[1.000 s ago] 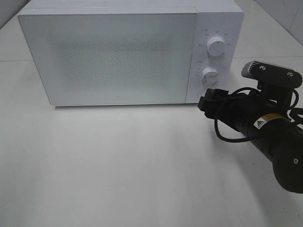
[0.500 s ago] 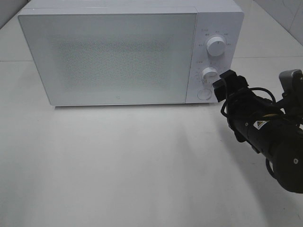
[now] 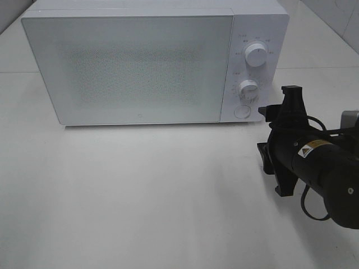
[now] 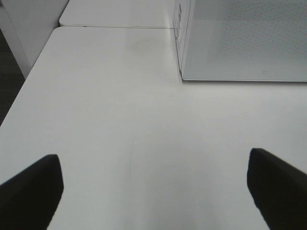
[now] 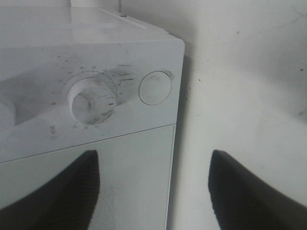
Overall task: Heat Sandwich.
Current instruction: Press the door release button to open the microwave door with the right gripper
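Near the microwave button [image 5: 154, 88], the right gripper [image 5: 153, 167] has fingers apart; the left gripper [image 4: 153, 191], farther off, too. A misaimed push could turn the dial [image 5: 91, 101].

Your right hand [image 5: 153, 191], fingers [image 5: 62, 191] spread apart, faces the white microwave's [image 5: 96, 52] dial [image 5: 91, 101] and the round button [image 5: 155, 88] beside it.

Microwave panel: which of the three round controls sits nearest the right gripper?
The flat round button at the panel's bottom, below both knobs. It is flush and unmarked, unlike the upper knob and lower knob, and lies closest to the right gripper.
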### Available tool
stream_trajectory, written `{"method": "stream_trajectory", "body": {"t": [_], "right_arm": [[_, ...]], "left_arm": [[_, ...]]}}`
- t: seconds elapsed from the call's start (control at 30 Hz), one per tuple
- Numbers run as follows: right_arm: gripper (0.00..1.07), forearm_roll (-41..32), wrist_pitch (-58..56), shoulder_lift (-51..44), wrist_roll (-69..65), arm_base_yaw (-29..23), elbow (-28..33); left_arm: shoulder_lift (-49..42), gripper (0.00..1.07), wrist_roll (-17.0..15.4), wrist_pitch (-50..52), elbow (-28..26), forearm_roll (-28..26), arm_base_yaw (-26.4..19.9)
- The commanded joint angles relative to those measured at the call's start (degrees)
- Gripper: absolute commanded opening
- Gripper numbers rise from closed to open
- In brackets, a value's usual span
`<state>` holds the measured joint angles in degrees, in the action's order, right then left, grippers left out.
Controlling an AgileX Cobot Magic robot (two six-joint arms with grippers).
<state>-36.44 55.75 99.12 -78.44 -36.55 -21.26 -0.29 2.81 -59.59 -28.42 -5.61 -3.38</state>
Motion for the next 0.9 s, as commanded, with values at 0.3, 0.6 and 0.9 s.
{"method": "stream_trajectory", "body": {"t": [0.3, 0.6, 0.9], "right_arm": [[0.0, 0.29, -1.55, -0.23, -4.35, -0.23, -0.06], [0.0, 1.38, -2.41, -0.23, -4.18, 0.34, -0.17], [0.0, 8.42, -4.87, 0.4, -4.01, 5.04, -2.18]], "left_arm": [[-1.49, 0.98, -0.4, 0.23, 0.11, 0.0, 0.46], [-1.49, 0.98, -0.4, 0.23, 0.11, 0.0, 0.46], [-1.49, 0.98, -0.4, 0.23, 0.11, 0.0, 0.46]]}}
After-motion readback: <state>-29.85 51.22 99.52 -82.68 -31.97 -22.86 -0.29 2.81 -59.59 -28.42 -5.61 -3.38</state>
